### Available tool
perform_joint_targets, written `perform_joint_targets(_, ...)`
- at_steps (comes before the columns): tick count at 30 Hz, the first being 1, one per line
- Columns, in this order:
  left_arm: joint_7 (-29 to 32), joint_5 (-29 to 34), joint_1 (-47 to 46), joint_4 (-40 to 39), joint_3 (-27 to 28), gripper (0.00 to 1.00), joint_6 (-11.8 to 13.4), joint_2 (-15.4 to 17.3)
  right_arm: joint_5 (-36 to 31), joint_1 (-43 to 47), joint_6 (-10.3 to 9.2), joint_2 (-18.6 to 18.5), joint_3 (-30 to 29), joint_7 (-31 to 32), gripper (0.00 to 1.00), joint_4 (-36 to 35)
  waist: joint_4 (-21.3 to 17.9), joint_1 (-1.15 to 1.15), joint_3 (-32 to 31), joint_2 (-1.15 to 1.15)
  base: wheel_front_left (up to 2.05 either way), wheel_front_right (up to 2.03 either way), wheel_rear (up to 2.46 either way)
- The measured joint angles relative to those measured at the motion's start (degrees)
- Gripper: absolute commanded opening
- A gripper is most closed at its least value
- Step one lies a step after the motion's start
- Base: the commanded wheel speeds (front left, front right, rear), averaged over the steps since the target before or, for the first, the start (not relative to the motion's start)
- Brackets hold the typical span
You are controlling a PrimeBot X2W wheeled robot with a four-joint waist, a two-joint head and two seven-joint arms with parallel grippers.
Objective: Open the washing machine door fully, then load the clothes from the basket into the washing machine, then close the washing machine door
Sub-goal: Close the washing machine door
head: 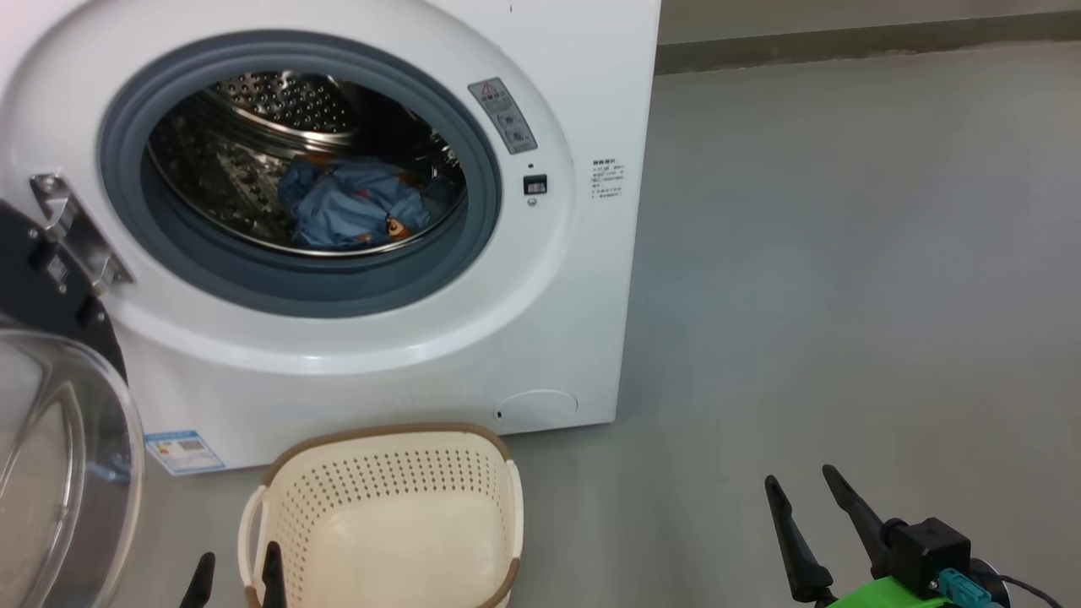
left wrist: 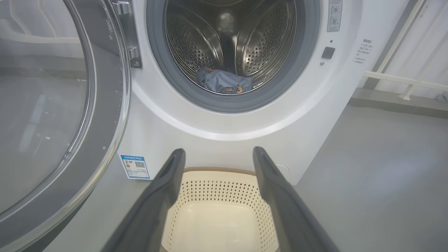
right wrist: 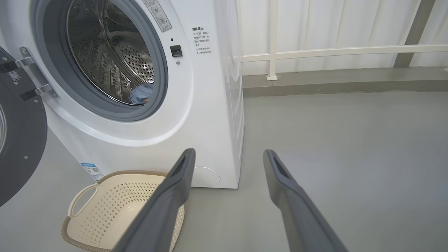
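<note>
Basket [head: 388,477] empty, clothes [head: 350,207] in the drum — best push the washing machine door [left wrist: 45,105] shut by its outer rim (left gripper [left wrist: 218,151], right gripper [right wrist: 229,151] both wide, empty).

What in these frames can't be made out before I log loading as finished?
- Clothes: head view, bunched in the drum; folds hide how many pieces.
- Basket: head view, near end cut off by the bottom edge; left wrist view, the left gripper covers its sides.
- Door: head view, cut off by the left edge; outer face unseen.
- Blue label: head view, print too small to read.
</note>
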Motion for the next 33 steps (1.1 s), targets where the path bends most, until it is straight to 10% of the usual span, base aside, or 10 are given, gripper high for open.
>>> perform_joint_targets(33, 0.0, 0.1, 0.0, 0.1, -0.1, 1.0, -0.1, 0.0, 0.0, 0.0, -0.01, 0.0, 0.0, 0.0, 1.0, 0.1, 0.3, 0.0, 0.0, 0.0, -0.87, 0.87, 0.0)
